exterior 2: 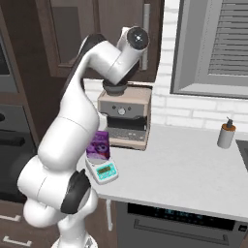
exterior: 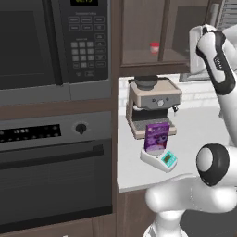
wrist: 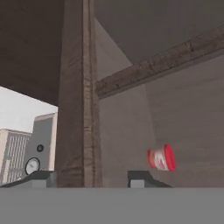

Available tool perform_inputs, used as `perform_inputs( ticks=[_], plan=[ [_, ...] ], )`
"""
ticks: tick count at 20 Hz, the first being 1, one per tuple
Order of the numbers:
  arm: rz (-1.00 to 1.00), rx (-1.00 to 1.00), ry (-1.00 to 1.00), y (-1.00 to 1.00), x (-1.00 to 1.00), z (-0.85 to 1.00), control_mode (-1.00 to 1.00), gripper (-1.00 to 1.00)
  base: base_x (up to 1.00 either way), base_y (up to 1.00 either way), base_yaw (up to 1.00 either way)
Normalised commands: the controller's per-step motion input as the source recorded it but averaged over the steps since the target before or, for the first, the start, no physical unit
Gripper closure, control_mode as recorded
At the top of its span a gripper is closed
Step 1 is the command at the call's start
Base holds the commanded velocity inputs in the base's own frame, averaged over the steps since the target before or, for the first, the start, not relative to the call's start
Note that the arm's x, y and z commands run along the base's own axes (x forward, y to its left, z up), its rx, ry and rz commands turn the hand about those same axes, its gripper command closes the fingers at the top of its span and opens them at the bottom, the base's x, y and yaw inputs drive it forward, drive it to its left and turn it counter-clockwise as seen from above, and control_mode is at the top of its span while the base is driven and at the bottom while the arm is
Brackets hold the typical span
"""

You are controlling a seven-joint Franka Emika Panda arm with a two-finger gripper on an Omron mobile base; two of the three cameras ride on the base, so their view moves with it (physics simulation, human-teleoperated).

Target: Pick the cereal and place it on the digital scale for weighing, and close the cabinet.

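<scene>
the claw (wrist: pixel 89 177) stands spread, its two dark tips (wrist: pixel 140 177) rising at six o'clock of the hand view with the front edge of a dark wooden panel between them. whether that edge belongs to the cabinet door or a frame post cannot be told from here, and whether either tip touches the wood is not clear. past it, at about four o'clock, a small red-capped jar (wrist: pixel 162 158) lies in the cabinet (exterior: pixel 152 32) on its shelf, sideways as the hand camera shows it.

in the left base view the hand is up at one o'clock beside the open cabinet, whose door (exterior 2: pixel 145 29) with its light-grey bar handle shows at twelve o'clock of the right base view.

the cereal (exterior: pixel 156 137) already stands upright on the digital scale (exterior: pixel 159 159) on the counter (exterior 2: pixel 193 169), just in front of the beige coffee machine (exterior: pixel 152 104), at about five o'clock from centre in the left base view. so placing looks done, and the step in hand is judged to be closing the cabinet.

to do it well, press flat on the door's outer face or edge, not the handle, and follow the door's arc round its hinge. keep the push steady until the door meets the frame, and keep the tips clear of the closing gap. the arm's elbow should stay high, above the coffee machine.
</scene>
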Motion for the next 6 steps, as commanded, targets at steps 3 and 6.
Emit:
perform_inputs(
  ticks=[3, 6],
  plan=[
    [0.1, 0.0, -0.19, 0.09, 0.75, -0.15, -1.0, -1.0, 0.0, 0.0, 0.0],
    [0.04, 0.06, -0.34, 0.57, 0.66, -0.68, -1.0, -1.0, 0.0, 0.0, 0.0]
  ],
)
